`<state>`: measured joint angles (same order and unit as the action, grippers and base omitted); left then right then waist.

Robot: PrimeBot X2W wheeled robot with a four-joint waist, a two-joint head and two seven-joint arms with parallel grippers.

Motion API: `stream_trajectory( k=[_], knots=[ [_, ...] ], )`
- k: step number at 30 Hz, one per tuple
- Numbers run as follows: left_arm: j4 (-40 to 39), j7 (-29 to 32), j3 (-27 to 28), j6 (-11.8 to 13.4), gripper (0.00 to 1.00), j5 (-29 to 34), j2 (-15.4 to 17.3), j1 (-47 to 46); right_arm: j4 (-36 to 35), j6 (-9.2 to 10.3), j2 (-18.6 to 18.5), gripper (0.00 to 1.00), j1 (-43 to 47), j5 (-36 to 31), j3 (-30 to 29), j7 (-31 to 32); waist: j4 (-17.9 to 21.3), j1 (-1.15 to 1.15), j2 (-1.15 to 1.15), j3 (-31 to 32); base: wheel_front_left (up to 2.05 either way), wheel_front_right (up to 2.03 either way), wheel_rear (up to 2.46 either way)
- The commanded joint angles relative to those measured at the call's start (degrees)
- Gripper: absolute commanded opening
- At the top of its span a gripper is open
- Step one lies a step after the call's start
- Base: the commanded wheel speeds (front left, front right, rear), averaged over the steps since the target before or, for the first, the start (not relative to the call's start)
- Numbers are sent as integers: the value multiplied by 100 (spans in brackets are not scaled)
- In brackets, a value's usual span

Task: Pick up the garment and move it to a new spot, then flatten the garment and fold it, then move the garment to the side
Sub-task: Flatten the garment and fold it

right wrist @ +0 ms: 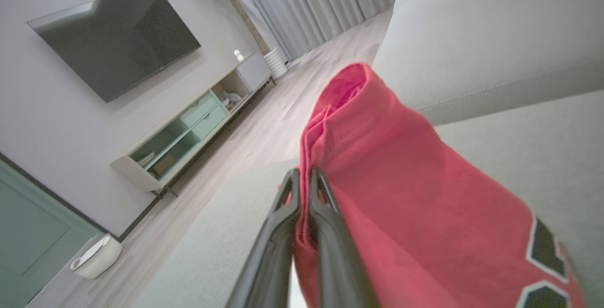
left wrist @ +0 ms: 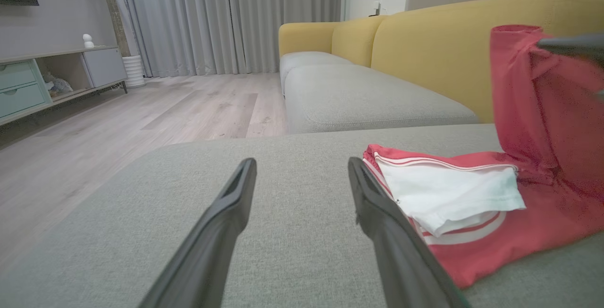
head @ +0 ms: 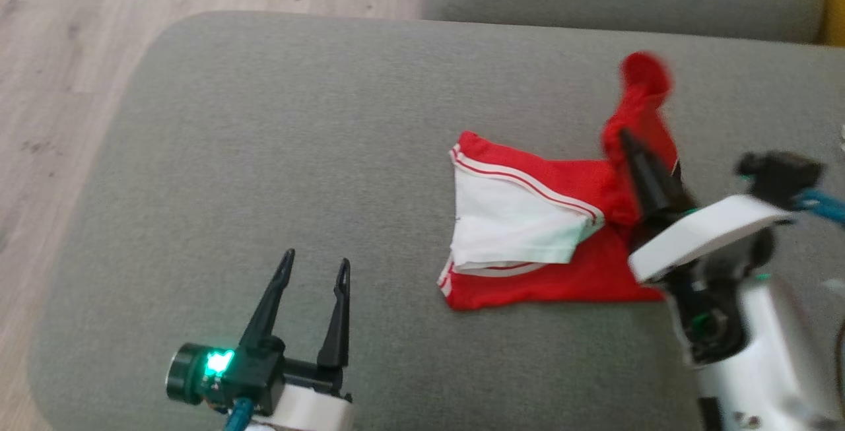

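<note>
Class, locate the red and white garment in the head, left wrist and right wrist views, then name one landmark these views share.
Head view: garment right of centre, its right end lifted by the right gripper.
Left wrist view: garment at the right, one part raised.
Right wrist view: garment from centre to lower right, pinched by that gripper.
Shared landmark: the grey sofa cushion beneath it.

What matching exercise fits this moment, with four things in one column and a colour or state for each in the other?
Things:
1. left gripper
2. right gripper
3. garment
4. sofa backrest

Colour or state:
a. yellow
b. shut on red cloth, lifting one end
c. open, holding nothing
d. red and white, partly lying on the grey cushion

Pairs: 1-c, 2-b, 3-d, 4-a
</note>
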<state>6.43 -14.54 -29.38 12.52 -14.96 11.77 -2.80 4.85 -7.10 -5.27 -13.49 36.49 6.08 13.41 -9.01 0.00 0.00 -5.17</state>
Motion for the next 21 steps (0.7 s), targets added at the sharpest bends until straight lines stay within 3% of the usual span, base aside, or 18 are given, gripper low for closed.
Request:
stream_trajectory(
  k=[1, 7, 17, 18, 19, 20, 21],
  knots=[
    [-126, -46, 236, -37, 100, 55, -33, -46, -86, -39, 68, 0, -214, -35, 203, -7, -126, 0, 0, 55, 0, 0, 0],
    [-9, -46, 254, -166, 100, 154, -171, -77, 754, -39, 229, 0, -485, -72, 834, -261, -493, 0, 0, 20, 0, 0, 0],
    [112, -46, 429, -322, 100, 301, -355, -80, 2030, -39, 238, 0, -1030, 612, 2107, -864, -769, 0, 0, -50, 0, 0, 0],
    [114, -46, 456, -327, 100, 309, -363, -71, 2089, -39, 238, 8, -1040, 643, 2165, -901, -762, 0, 0, -43, 0, 0, 0],
    [115, -46, 488, -331, 100, 315, -368, -56, 2144, -39, 238, 41, -1043, 668, 2214, -941, -745, 0, 0, -29, 0, 0, 0],
    [115, -46, 488, -331, 100, 315, -368, -56, 2144, -39, 238, 41, -1043, 668, 2214, -941, -745, 0, 0, -29, 0, 0, 0],
    [116, -46, 522, -333, 100, 320, -370, -37, 2197, -39, 238, 100, -1044, 688, 2247, -991, -721, 0, 0, -11, 0, 0, 0]
  ],
)
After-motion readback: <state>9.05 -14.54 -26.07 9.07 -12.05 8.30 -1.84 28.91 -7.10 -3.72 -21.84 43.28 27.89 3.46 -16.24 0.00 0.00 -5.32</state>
